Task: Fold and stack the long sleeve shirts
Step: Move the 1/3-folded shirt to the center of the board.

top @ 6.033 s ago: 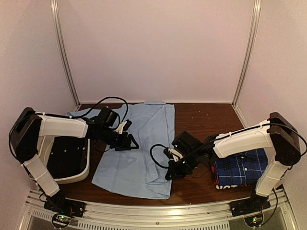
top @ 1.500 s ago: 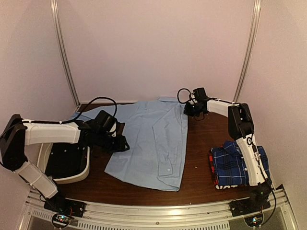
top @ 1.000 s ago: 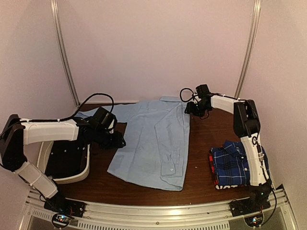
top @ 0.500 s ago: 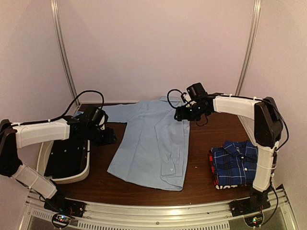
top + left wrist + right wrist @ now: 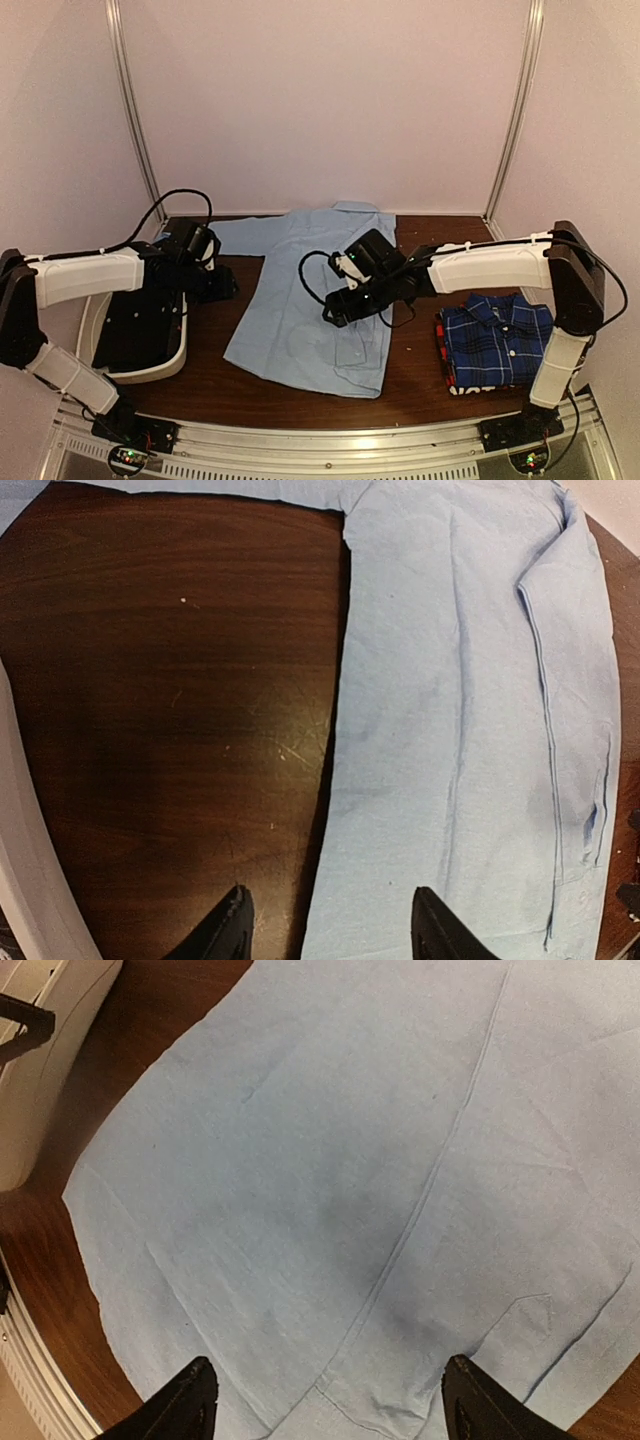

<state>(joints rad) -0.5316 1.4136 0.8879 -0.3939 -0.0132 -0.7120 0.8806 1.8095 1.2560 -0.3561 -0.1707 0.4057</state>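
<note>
Wooden table [image 5: 412,352] carries light blue shirt [image 5: 288,322], folded shirt stack [image 5: 497,345] and white bin [image 5: 140,372].

1 shirt [image 5: 320,285] lies spread flat on the middle of the table [image 5: 418,375] — the bin [image 5: 165,368] just left of it, 1 stack of folded shirts [image 5: 495,345] to its right, apart, nearer the front edge.

High rear overview, close wrist views (sharing blue shirt [image 5: 290,320])

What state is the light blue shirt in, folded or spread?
Mostly spread: the light blue shirt lies flat on the table, one sleeve stretched out far left, the other apparently folded in.
</note>
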